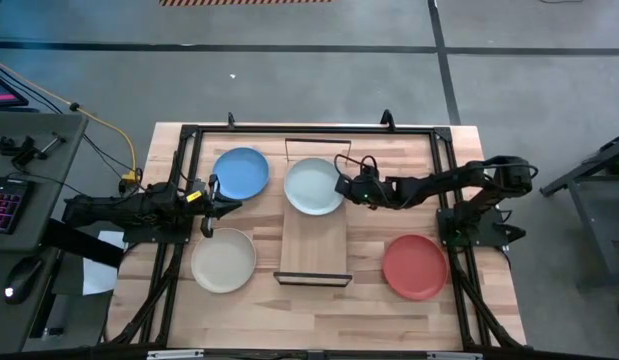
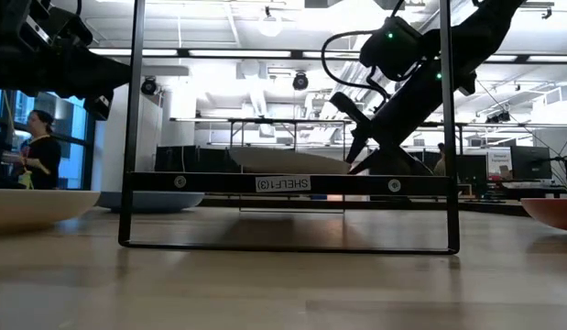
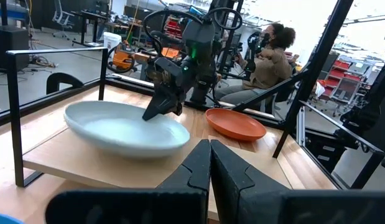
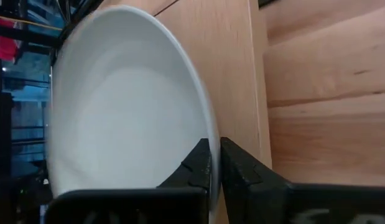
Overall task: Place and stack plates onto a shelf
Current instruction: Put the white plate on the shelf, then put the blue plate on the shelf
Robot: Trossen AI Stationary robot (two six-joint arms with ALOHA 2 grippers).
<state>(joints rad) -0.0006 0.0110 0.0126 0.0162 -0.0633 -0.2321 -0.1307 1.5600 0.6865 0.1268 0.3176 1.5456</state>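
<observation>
The pale blue-white plate [image 1: 311, 186] lies on the far end of the light-wood shelf [image 1: 314, 250]. My right gripper [image 1: 342, 188] is at the plate's right rim and is shut on it. The plate [image 3: 120, 127] and the right gripper [image 3: 156, 111] also show in the left wrist view. My left gripper [image 1: 210, 207] is shut and touches nothing; it hovers between the blue plate [image 1: 240, 173] and the cream plate [image 1: 223, 260]. The red plate [image 1: 416, 266] rests on the table right of the shelf. My right gripper pinches the pale plate's right rim [image 4: 204, 134] between its two fingers, one finger [image 4: 195, 165] over the inner side and one [image 4: 239, 168] on the outer side. The fingers slant down from the table's right. The plate's underside [image 3: 136, 149] sits on the shelf board.
Thin black wire frames [image 2: 135, 137] stand at both short ends of the shelf. A black frame [image 1: 309, 130] runs around the tabletop. A keyboard and mouse [image 1: 4, 205] lie on a side desk to the left. People [image 3: 270, 53] are in the room beyond.
</observation>
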